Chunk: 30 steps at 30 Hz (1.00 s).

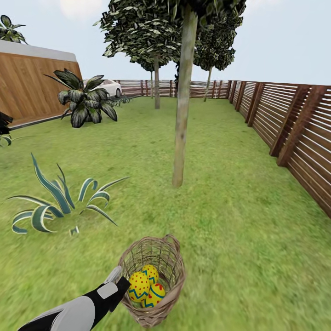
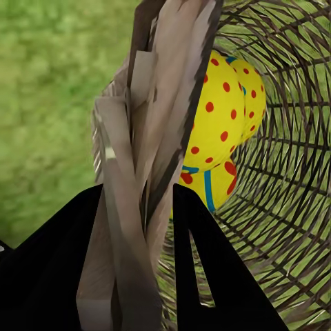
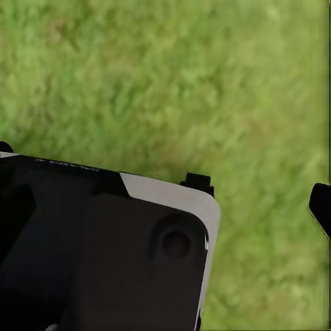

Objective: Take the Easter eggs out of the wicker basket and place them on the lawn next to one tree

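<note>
Left tool (image 1: pixel 120 279) at the near rim of the tan woven wicker basket (image 1: pixel 172 271); its black fingers (image 2: pixel 207 276) straddle the rim, grip state unclear. Three yellow red-dotted eggs (image 1: pixel 146 285) inside. Basket on green lawn (image 1: pixel 239 216), pale leaning tree trunk (image 1: pixel 182 115) beyond. Right tool's fingers (image 3: pixel 321 207) spread apart over grass.

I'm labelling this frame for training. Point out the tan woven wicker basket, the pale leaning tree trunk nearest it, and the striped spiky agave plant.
Tan woven wicker basket (image 1: pixel 172 262): head view, inner right wall.
Pale leaning tree trunk (image 1: pixel 182 110): head view, mid-trunk.
Striped spiky agave plant (image 1: pixel 57 195): head view, central leaves.
</note>
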{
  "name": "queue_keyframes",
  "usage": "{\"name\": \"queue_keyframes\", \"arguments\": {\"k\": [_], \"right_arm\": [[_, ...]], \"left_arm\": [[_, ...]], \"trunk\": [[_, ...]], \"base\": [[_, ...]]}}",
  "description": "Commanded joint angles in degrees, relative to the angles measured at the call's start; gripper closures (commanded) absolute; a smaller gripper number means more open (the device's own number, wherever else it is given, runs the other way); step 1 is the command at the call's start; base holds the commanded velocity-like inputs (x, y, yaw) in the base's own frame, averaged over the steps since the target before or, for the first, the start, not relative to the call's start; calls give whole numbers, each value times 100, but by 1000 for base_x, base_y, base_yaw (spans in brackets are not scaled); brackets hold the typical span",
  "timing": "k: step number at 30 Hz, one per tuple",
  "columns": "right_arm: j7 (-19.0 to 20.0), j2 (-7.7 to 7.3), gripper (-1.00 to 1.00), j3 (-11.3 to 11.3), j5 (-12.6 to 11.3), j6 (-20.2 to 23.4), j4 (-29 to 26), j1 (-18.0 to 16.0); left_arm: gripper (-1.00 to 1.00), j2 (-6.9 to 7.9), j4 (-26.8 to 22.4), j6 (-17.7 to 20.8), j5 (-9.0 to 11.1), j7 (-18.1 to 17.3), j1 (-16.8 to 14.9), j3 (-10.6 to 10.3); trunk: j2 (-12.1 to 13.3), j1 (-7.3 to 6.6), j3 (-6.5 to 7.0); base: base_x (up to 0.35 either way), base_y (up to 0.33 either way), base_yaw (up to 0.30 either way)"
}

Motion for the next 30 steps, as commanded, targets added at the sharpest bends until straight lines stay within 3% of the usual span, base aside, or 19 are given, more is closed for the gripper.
{"name": "queue_keyframes", "arguments": {"k": [1, 8, 11, 13, 17, 19, 20, 21, 30], "right_arm": [[7, -3, -100, -49, 49, -33, 26, -11], [11, -22, -100, -32, 126, -11, -211, -27], [20, -2, -100, -36, 108, 475, -812, -139], [31, 92, -100, -35, 101, 813, -1604, -174], [25, 247, -100, -38, 95, 890, -2511, -186], [34, 253, -100, -33, 103, 1128, -2722, -187], [43, 231, -100, -43, 87, 1595, -3298, -187], [60, 243, -100, -48, 63, 1727, -3456, -187], [67, 233, -100, -24, 99, 1748, -3589, -187]], "left_arm": [[100, 0, 0, 11, -37, 18, -8, 68], [100, 8, -15, 11, -40, 18, -8, 77], [100, 16, -28, 11, -45, 18, -8, 77], [100, 68, -48, 15, -42, 22, -8, 77], [100, 158, -68, 42, -37, 20, -8, 77], [100, 175, -75, 35, -37, 23, -8, 78], [100, 193, -85, 25, -37, 26, -8, 85], [100, 234, -99, 32, -35, 26, -8, 90], [100, 258, -511, 87, -31, 35, -8, 103]], "trunk": [[-12, 7, -11], [-12, 7, -11], [-12, 7, -11], [-12, 7, -11], [-12, 7, -11], [-12, 7, -11], [-12, 7, -11], [-12, 7, -11], [-12, 7, -11]], "base": [[310, -117, 0], [310, -117, 0], [311, -117, 0], [310, -117, 0], [310, -117, 0], [310, -117, 0], [310, -117, 0], [310, -117, 0], [310, -117, 0]]}}
